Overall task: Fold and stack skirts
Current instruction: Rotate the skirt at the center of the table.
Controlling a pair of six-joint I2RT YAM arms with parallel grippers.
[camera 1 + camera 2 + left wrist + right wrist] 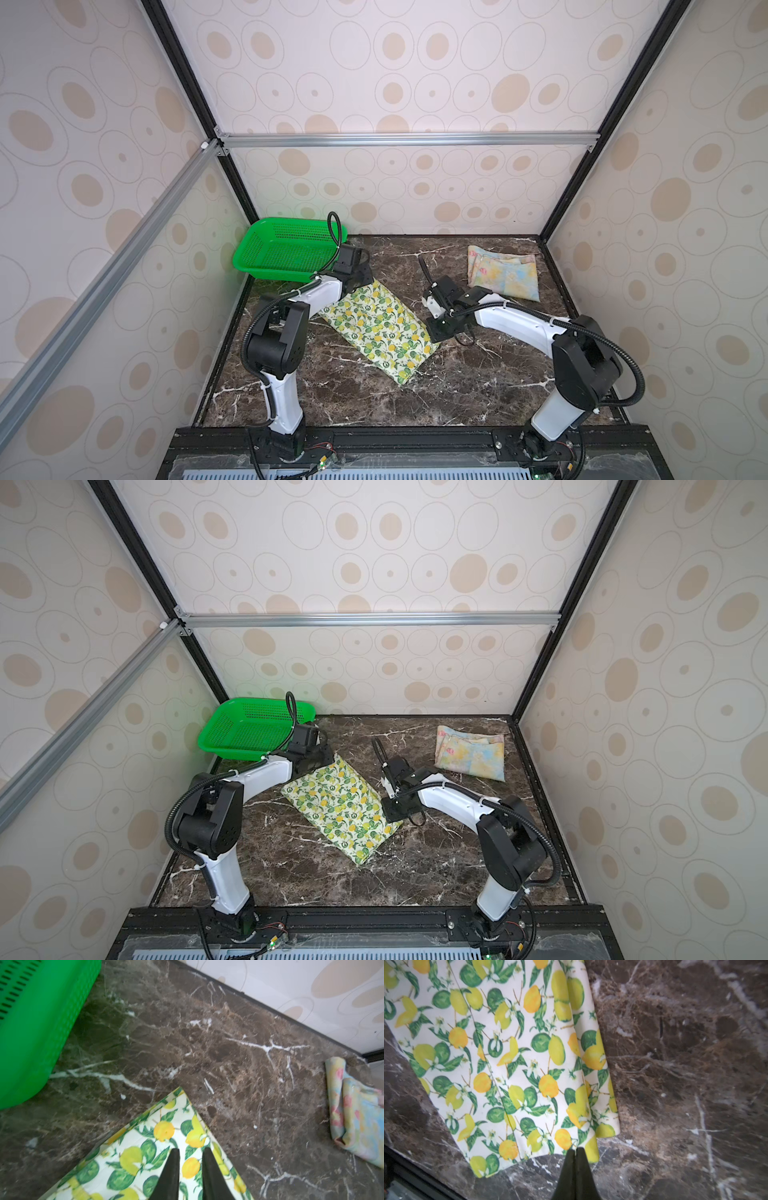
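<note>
Lemon skirt (380,332) lay folded on marble table (478,386); green basket (286,249) beyond it leftward, pastel skirt (505,274) beyond it rightward.

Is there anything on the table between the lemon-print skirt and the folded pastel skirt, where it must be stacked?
Nothing lies on the marble table between the lemon-print skirt and the pastel skirt. Only the right arm's wrist hangs over that line; the green basket is off to the other side.
</note>
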